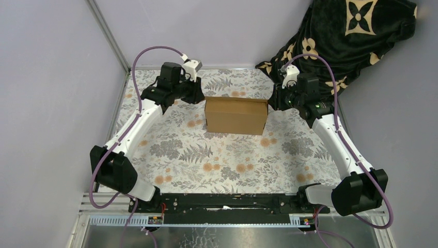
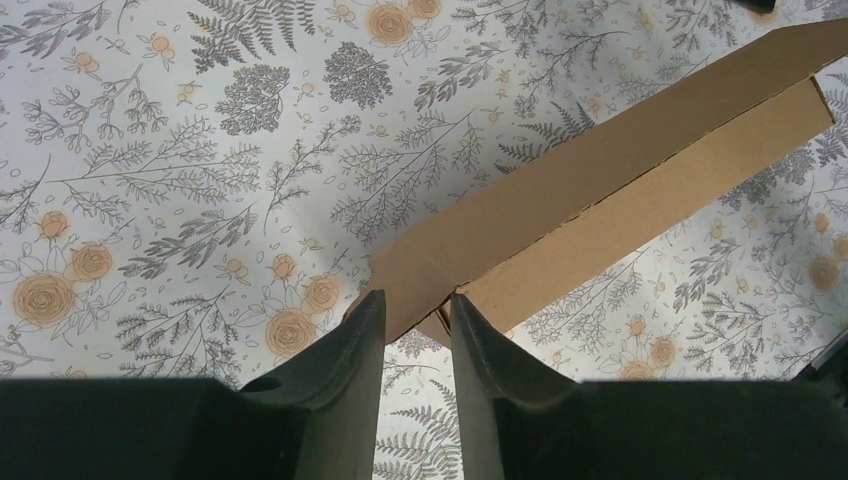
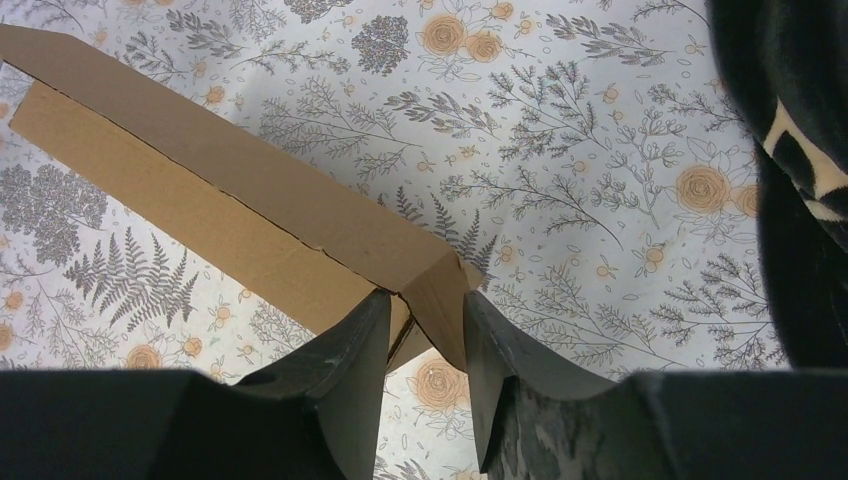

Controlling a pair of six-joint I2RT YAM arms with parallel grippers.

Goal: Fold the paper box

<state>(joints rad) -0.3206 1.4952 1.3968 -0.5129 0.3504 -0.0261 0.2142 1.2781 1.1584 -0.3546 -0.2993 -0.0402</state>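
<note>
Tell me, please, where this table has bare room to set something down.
The widest free tablecloth lies between the paper box and the arm bases, flanked by both forearms. A narrower strip runs behind the box. Crowded: the box's ends, where the left gripper and right gripper straddle its corners, and the blanket corner.

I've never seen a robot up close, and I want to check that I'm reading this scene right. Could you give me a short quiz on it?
1. True or false: the paper box lies as a flat, unfolded sheet on the floral cloth.
2. Where are the left gripper and right gripper? A) both at one end of the box; B) one at each end, fingers either side of the cardboard; C) both far from it.
3. What lies bunched in the far right corner of the scene?
Key: 1 false, it stands folded up. 2 B. 3 A dark blanket with pale flower shapes.
</note>
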